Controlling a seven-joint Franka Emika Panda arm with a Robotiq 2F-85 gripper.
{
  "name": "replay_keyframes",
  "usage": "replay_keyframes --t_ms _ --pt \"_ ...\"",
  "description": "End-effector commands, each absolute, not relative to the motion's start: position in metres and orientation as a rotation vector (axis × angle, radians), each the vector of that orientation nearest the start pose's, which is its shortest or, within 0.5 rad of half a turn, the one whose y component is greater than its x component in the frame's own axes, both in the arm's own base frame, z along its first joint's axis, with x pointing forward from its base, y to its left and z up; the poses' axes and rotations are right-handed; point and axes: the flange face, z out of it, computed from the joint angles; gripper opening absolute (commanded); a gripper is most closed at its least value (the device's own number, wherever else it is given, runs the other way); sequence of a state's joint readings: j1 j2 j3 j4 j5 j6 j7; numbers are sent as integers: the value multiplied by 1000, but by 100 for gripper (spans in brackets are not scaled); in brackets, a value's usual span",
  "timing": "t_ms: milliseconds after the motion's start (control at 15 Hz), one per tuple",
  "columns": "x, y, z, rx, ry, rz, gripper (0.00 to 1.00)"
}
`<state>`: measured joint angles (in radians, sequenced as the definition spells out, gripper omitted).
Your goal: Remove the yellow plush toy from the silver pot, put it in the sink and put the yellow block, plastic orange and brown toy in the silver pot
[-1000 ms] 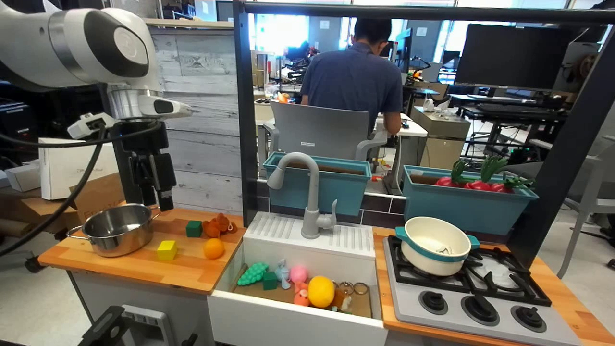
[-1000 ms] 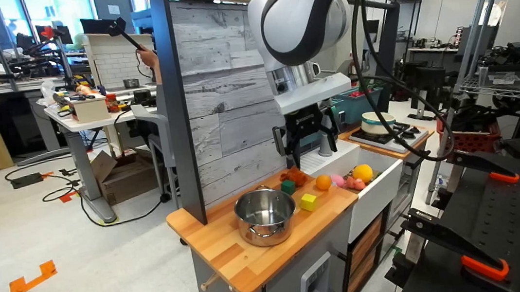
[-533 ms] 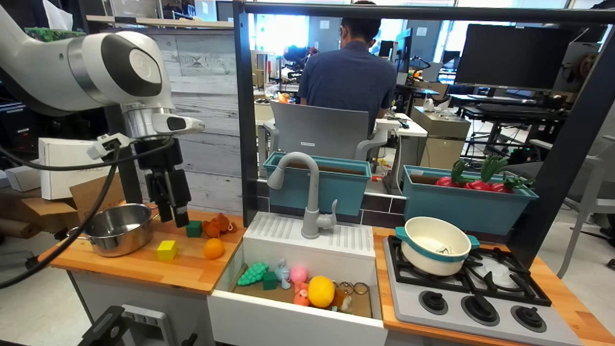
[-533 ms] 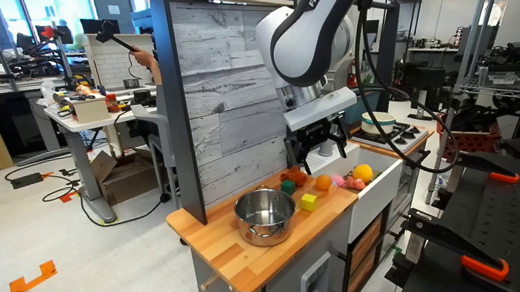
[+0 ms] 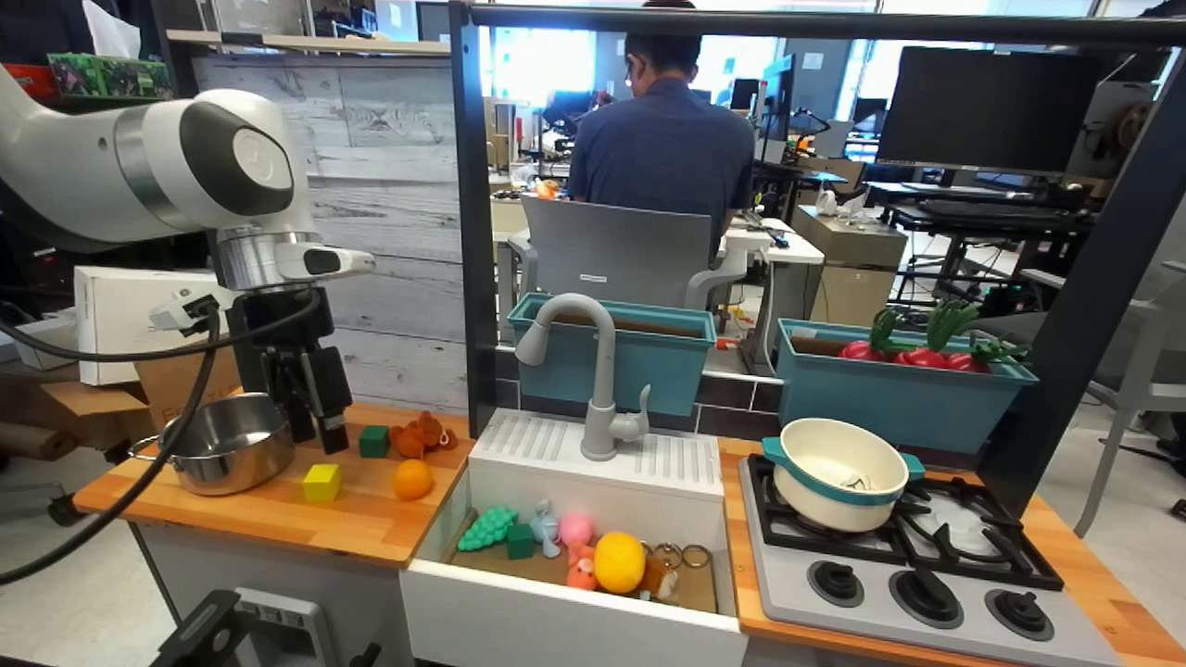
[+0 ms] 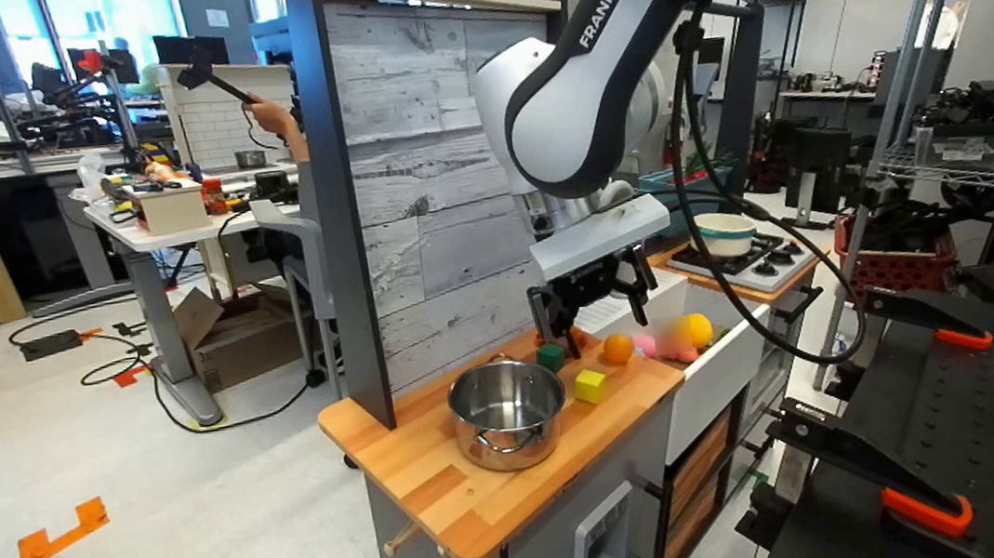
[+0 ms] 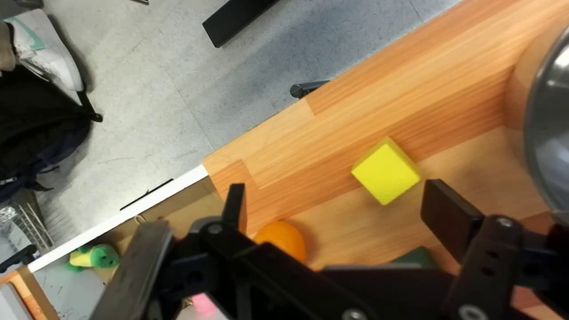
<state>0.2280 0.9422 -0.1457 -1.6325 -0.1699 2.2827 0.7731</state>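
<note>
My open, empty gripper (image 5: 318, 437) hangs above the counter between the silver pot (image 5: 236, 463) and the green cube. In the wrist view the gripper (image 7: 335, 202) has its fingers wide apart. The yellow block (image 7: 386, 173) shows just past the fingertips, nearer the right-hand one. The plastic orange (image 7: 284, 238) is partly hidden by the left-hand finger. The brown toy (image 5: 422, 435) lies behind the orange beside the green cube; it is hidden in the wrist view. The pot (image 6: 507, 409) looks empty. The yellow plush toy (image 5: 619, 562) lies in the white sink (image 5: 565, 616).
A green cube (image 5: 374, 441) sits close to the brown toy. The sink holds several other toys, among them a pink one (image 5: 576, 530). The grey faucet (image 5: 600, 380) stands behind the sink. A plank wall (image 6: 439, 183) rises behind the counter. A white-and-green bowl (image 5: 839, 472) stands on the stove.
The gripper first moves toward the sink and down, then a little back toward the pot and lower, staying open. The pot, block, orange and toys have not moved.
</note>
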Motion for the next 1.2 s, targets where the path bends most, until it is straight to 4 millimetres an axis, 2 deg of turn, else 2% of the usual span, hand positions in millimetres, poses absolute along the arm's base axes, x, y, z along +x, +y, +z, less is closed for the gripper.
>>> replay_keyframes --t_ms 0,267,733,1067,1133 --pt "645 73 50 -3373 809 182 100" --pt "645 78 40 -3368 799 221 100" --pt "649 56 12 -3344 877 302 100" --pt "649 57 1 -3377 859 300 100" --pt "650 57 0 -3383 858 298 75"
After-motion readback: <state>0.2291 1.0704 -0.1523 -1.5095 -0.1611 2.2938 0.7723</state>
